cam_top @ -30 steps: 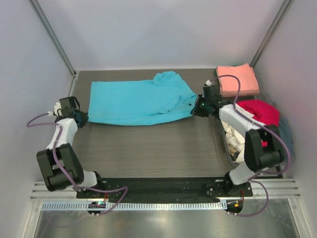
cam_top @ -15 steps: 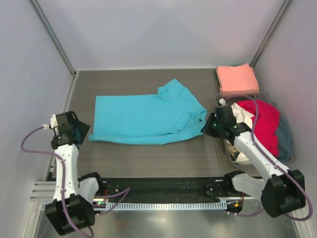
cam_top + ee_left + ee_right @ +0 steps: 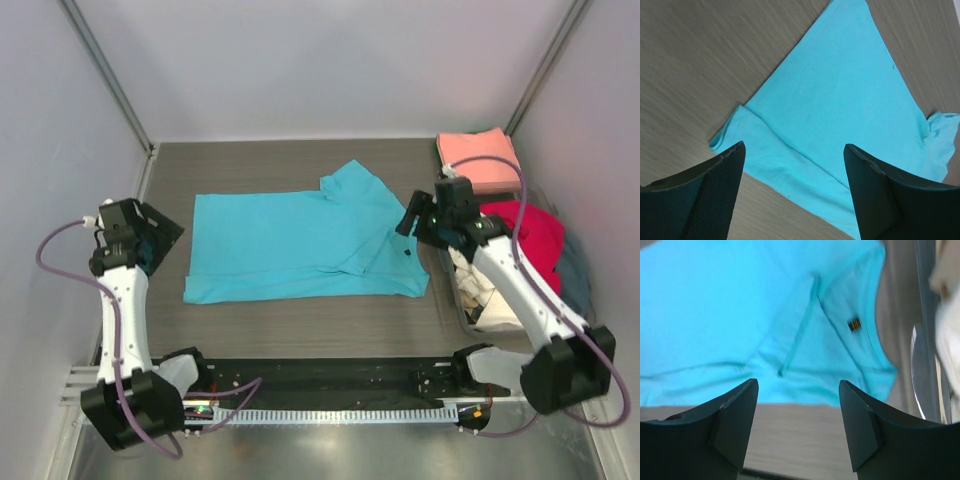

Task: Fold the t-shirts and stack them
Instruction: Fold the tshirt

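A turquoise t-shirt point(image 3: 300, 245) lies spread flat on the middle of the table, folded lengthwise, its dark neck label point(image 3: 854, 324) at the right end. Off the shirt's left edge my left gripper point(image 3: 157, 235) hovers open and holds nothing; in the left wrist view the shirt's corner point(image 3: 840, 110) lies below the open left gripper point(image 3: 794, 150). Over the shirt's right end my right gripper point(image 3: 412, 215) is open too; the right wrist view shows the shirt's collar point(image 3: 740, 315) beyond the empty right gripper point(image 3: 798, 385). A folded salmon-pink t-shirt point(image 3: 480, 160) lies at the far right.
A clear bin point(image 3: 456, 300) at the right holds a red t-shirt point(image 3: 530, 235), a cream one point(image 3: 490, 295) and a grey-blue one point(image 3: 575, 272); its rim point(image 3: 925, 340) shows close by in the right wrist view. White walls enclose the table on three sides.
Both grippers were shut on the turquoise shirt's ends, dragged it nearer, then opened and let go. The shirt now lies flat, and both grippers have drawn back from it.
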You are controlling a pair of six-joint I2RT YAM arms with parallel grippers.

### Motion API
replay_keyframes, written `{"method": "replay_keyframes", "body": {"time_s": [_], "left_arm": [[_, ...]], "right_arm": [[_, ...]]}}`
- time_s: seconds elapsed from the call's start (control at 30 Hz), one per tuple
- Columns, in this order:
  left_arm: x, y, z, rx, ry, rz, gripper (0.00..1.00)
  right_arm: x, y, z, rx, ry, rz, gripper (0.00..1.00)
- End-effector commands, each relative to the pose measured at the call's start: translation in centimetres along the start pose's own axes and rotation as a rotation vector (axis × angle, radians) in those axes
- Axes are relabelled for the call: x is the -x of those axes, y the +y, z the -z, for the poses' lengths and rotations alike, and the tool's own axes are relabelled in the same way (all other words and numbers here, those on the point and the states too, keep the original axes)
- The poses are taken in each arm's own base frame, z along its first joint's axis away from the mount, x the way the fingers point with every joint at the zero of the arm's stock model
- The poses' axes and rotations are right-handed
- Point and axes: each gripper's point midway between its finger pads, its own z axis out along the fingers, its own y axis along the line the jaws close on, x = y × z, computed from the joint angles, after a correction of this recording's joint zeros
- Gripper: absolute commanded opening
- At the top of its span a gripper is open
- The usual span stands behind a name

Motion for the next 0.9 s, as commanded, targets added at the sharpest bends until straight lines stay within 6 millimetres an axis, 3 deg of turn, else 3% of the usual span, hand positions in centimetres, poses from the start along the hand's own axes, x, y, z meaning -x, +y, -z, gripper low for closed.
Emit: {"method": "replay_keyframes", "body": {"time_s": [0.0,0.03,0.07,0.1,0.13,0.17,0.2,0.23,0.27,0.3,0.33,0.37,0.43,0.47,0.53,0.57,0.6,0.67,0.7,0.87], "left_arm": [[0.0,-1.4,-1.4,-0.060,0.071,-0.145,0.80],[-0.8,-1.1,-1.9,-0.060,0.095,-0.156,0.80],[-1.3,-1.3,-2.2,-0.079,0.113,-0.172,0.80],[-1.6,-1.3,-2.5,-0.092,0.121,-0.192,0.80],[-2.3,-0.7,-3.0,-0.073,0.136,-0.218,0.80],[-2.7,-0.5,-3.2,-0.061,0.141,-0.227,0.80],[-3.0,-0.5,-3.3,-0.062,0.143,-0.234,0.80],[-3.9,-0.8,-3.3,-0.073,0.161,-0.245,0.80],[-4.1,-1.2,-3.2,-0.082,0.166,-0.249,0.79],[-4.2,-1.6,-3.2,-0.097,0.158,-0.261,0.79],[-4.7,-2.2,-2.9,-0.114,0.156,-0.284,0.79],[-4.6,-2.2,-2.8,-0.108,0.145,-0.290,0.79],[-4.6,-2.4,-2.7,-0.113,0.142,-0.296,0.79],[-4.7,-2.5,-2.6,-0.121,0.137,-0.292,0.79],[-4.9,-2.8,-2.5,-0.138,0.143,-0.293,0.79],[-5.0,-2.8,-2.6,-0.136,0.148,-0.294,0.78],[-5.2,-2.9,-2.7,-0.143,0.155,-0.295,0.78],[-5.4,-3.0,-2.7,-0.147,0.166,-0.296,0.78],[-5.5,-3.0,-2.8,-0.147,0.172,-0.295,0.78],[-5.8,-3.2,-2.8,-0.152,0.180,-0.303,0.77]], "right_arm": [[6.6,2.5,-4.2,-0.012,-0.095,0.101,0.72],[7.8,2.9,-5.5,-0.020,-0.107,0.123,0.72],[11.2,4.9,-5.7,0.010,-0.166,0.137,0.72],[10.9,4.7,-10.0,-0.020,-0.106,0.155,0.72],[12.0,5.4,-11.4,-0.015,-0.110,0.165,0.72],[15.6,7.5,-12.0,0.016,-0.173,0.194,0.72],[16.6,8.2,-13.2,0.020,-0.178,0.208,0.72],[15.7,7.5,-17.6,-0.010,-0.123,0.221,0.72],[19.2,9.7,-17.5,0.027,-0.200,0.234,0.72],[20.2,10.0,-18.6,0.030,-0.215,0.241,0.72],[19.0,9.1,-22.7,0.004,-0.172,0.249,0.73],[22.0,11.0,-22.3,0.033,-0.251,0.245,0.73],[22.8,11.2,-24.7,0.036,-0.273,0.246,0.74],[23.2,11.5,-26.9,0.051,-0.291,0.243,0.74],[23.6,12.3,-28.6,0.084,-0.325,0.240,0.76],[23.0,12.0,-30.4,0.088,-0.324,0.235,0.77],[23.7,12.5,-31.0,0.116,-0.367,0.234,0.78],[23.1,12.5,-32.4,0.126,-0.376,0.225,0.80],[22.3,12.3,-33.8,0.130,-0.370,0.231,0.80],[19.9,12.4,-35.6,0.119,-0.333,0.246,0.80]]}}
